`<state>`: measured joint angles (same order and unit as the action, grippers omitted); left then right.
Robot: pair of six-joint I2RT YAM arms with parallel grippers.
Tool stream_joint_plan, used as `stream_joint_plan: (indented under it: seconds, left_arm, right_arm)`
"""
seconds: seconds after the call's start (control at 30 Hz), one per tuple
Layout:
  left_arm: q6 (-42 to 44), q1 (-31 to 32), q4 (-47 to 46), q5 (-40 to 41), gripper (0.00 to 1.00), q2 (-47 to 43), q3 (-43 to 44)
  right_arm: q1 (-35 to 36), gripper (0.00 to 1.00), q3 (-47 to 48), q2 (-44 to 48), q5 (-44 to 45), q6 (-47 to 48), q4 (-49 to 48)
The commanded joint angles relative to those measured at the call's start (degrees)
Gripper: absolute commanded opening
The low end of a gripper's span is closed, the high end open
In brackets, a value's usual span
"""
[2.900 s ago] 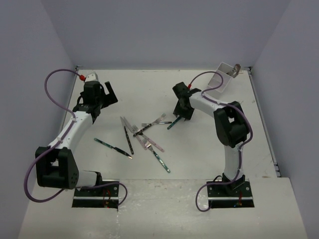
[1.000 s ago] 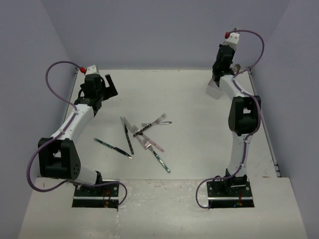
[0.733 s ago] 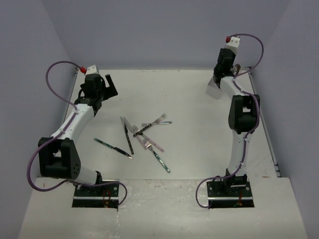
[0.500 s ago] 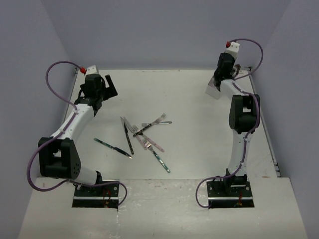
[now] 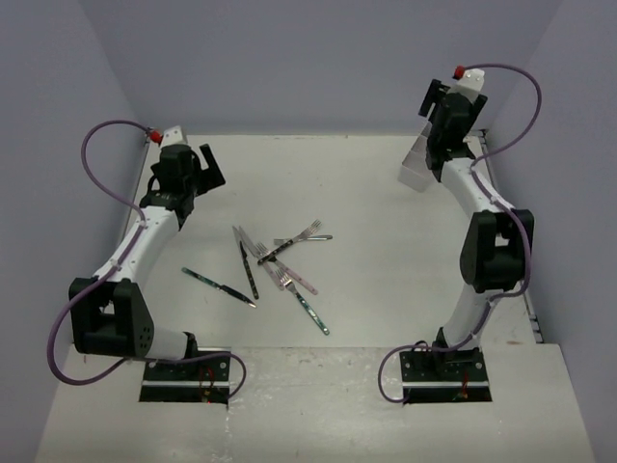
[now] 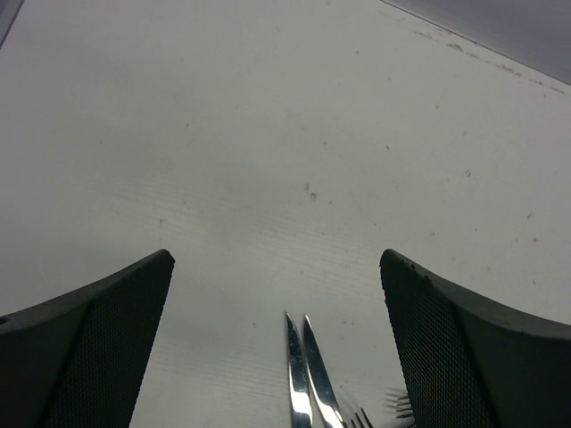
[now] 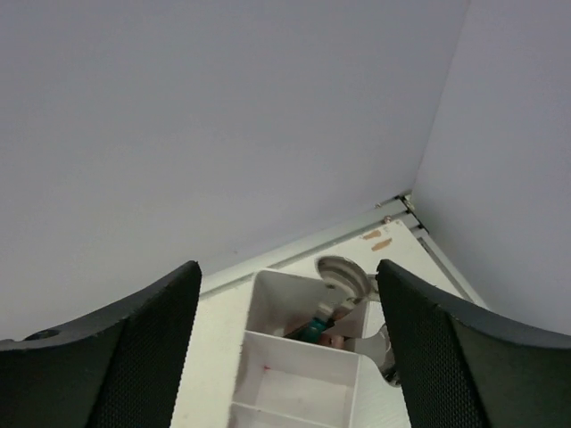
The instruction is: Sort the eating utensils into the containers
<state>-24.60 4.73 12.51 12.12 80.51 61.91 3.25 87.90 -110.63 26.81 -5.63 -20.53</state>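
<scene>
White matte table (image 5: 386, 280), faint specks & scuffs; two tan marks (image 7: 376, 239) by far right corner. Walls (image 5: 308, 68) pale lavender-grey on 3 sides. Most utensils (image 5: 280, 262) lie loose around table centre, crossing each other, one dark-handled piece a bit apart toward left edge. White bin (image 7: 299, 340) sits at far right corner, a few utensils in its far compartment. L gripper (image 6: 277, 259) spread wide, empty, over table nr far left corner. R gripper (image 7: 285, 267) spread wide, empty, raised above bin.
</scene>
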Motion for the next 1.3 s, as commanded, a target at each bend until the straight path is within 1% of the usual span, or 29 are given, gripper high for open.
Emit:
stream_joint_plan:
  seconds: [0.0, 0.03, 0.07, 0.1, 0.13, 0.17, 0.2, 0.23, 0.27, 0.37, 0.4, 0.43, 0.5, 0.53, 0.57, 0.7, 0.77, 0.83, 0.9, 1.0, 1.17, 1.27]
  left_arm:
    - [-1.50, -0.16, 0.93, -0.61, 1.00, -1.58, -1.26]
    - [-1.68, -0.16, 1.63, -0.52, 1.00, -1.50, -1.44]
    - [-1.85, -0.16, 1.81, -0.52, 1.00, -1.84, -2.14]
    - [-2.55, -0.16, 1.99, -0.61, 1.00, -1.93, -2.58]
    - [-2.73, -0.16, 2.16, -0.78, 1.00, -2.11, -3.02]
    - [-3.00, -0.16, 2.25, -1.48, 1.00, -2.55, -3.89]
    - [-3.52, -0.16, 2.43, -1.83, 1.00, -2.90, -4.34]
    - [-3.79, -0.16, 2.69, -2.01, 1.00, -3.25, -5.12]
    - [-4.14, -0.16, 3.04, -2.01, 1.00, -3.86, -5.48]
    - [-5.10, -0.16, 4.45, -1.32, 1.00, -5.27, -7.06]
    - [-5.63, -0.16, 5.67, -1.05, 1.00, -5.54, -7.41]
    - [-6.07, -0.16, 6.38, -0.52, 1.00, -6.06, -7.94]
    - [-6.34, -0.16, 8.22, -0.26, 1.00, -6.59, -8.64]
    - [-6.69, -0.16, 8.58, -0.25, 1.00, -6.86, -9.61]
    - [-7.30, -0.16, 9.02, -0.17, 1.00, -7.38, -9.96]
    - [-8.88, -0.16, 13.14, -1.31, 1.00, -8.26, -12.94]
    - [-10.11, -0.16, 13.94, -1.48, 1.00, -9.14, -14.53]
    - [-11.17, -0.16, 15.17, -1.40, 1.00, -9.75, -16.11]
    - [-12.92, -0.16, 15.96, -1.57, 1.00, -10.72, -17.17]
    - [-15.65, -0.16, 17.36, -1.22, 1.00, -11.78, -17.96]
    - [-19.51, -0.16, 20.53, 0.71, 1.00, -13.88, -18.93]
    - [-21.18, -0.16, 21.85, 2.12, 1.00, -15.47, -19.81]
  right_arm:
    - [2.11, 0.83, 2.63, 8.57, -2.89, -0.18, 4.35]
    - [2.55, 0.86, 3.33, 9.46, -3.68, -0.17, 6.45]
    - [3.60, 0.88, 3.85, 10.25, -4.56, -0.43, 11.43]
    - [4.31, 0.96, 4.38, 10.87, -6.57, -0.44, 14.00]
    - [4.92, 0.99, 4.74, 12.18, -7.20, -0.26, 16.47]
    - [7.10, 0.99, 4.48, 12.89, -7.29, 0.00, 20.15]
    - [8.34, 0.99, 3.00, 13.59, -7.73, 1.57, 21.31]
    - [11.31, 0.99, 2.20, 14.90, -7.65, 2.19, 23.15]
    - [12.82, 0.99, 1.32, 15.44, -7.47, 2.64, 26.22]
    - [19.06, 0.99, -1.58, 16.23, -11.06, 1.94, 33.42]
    - [20.64, 0.99, -3.50, 16.23, -12.99, 2.63, 34.93]
    - [24.31, 0.99, -4.48, 15.97, -14.14, 2.90, 36.95]
    - [28.20, 0.99, -7.20, 15.27, -14.59, 3.69, 38.89]
    - [32.05, 0.99, -7.74, 14.83, -14.76, 3.17, 39.86]
    - [33.83, 0.99, -8.00, 13.44, -14.94, 2.38, 42.05]
    - [42.26, 0.99, -11.42, 12.80, -19.41, -2.36, 44.53]
    - [44.90, 0.99, -13.01, 13.94, -24.14, -2.98, 45.75]
    - [49.30, 0.99, -15.64, 14.74, -25.31, -3.95, 47.68]
    - [53.50, 0.99, -19.32, 15.53, -24.62, -5.17, 48.74]
    - [57.21, 0.99, -23.72, 15.44, -21.98, -8.87, 48.75]
    - [60.21, 0.99, -26.64, 14.65, -21.00, -13.17, 48.66]
    - [62.05, 0.94, -27.52, 13.60, -21.09, -14.06, 48.13]
